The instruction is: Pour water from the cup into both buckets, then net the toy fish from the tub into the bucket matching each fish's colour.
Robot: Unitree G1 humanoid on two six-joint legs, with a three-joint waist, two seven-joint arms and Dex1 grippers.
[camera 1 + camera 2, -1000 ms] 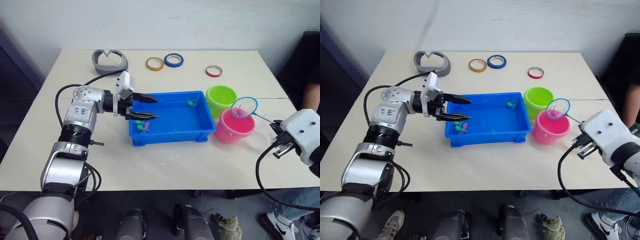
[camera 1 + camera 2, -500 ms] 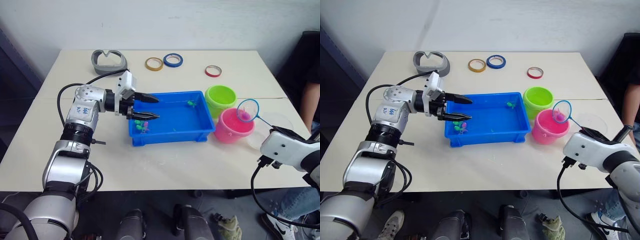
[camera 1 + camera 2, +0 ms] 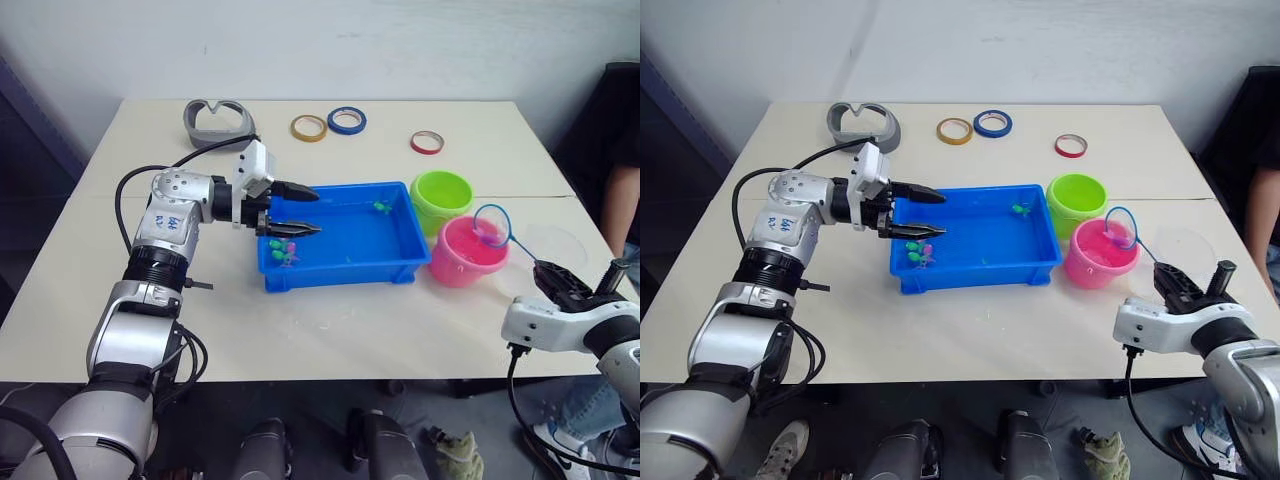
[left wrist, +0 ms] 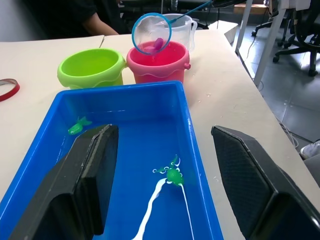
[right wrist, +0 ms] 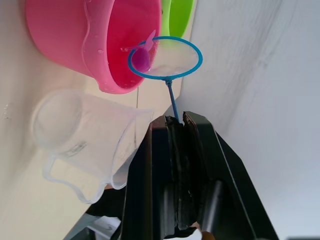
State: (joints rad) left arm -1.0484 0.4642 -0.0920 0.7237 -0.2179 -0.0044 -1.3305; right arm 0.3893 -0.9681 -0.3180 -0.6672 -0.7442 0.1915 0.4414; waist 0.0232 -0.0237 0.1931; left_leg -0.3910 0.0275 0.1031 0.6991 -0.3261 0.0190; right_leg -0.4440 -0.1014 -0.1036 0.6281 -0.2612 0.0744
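Pink is the colour in play: we hold the net point(image 3: 491, 221) over the pink bucket point(image 3: 466, 255) with a pink fish point(image 4: 157, 43) lying in the mesh. Our right gripper point(image 5: 178, 122) has its fingers pressed tight on the thin handle, down at the 4 o'clock corner of the table point(image 3: 150, 290). Our left gripper point(image 3: 297, 211) hangs over the 9 o'clock end of the tub point(image 3: 345, 270), fingers spread wide and holding nothing.

We judge the fish is about to be tipped out, and that is where things can slip. The hoop sits over the bucket's 3 o'clock rim, not its middle, so a quick turn of the wrist could throw the fish onto the table or into the cup point(image 5: 85, 142), which stands just beside the bucket at its 4 o'clock. The handle is long and thin and we grip only its end, so it may twist between the fingers and leave the hoop tilted the wrong way. Wet mesh may also cling to so small a fish. The green bucket point(image 3: 441, 196) touches the pink one at its 11 o'clock, so an overshoot that way means the wrong colour.

Green fish point(image 4: 173, 175) wait in the tub; a few more lie near our left fingers.
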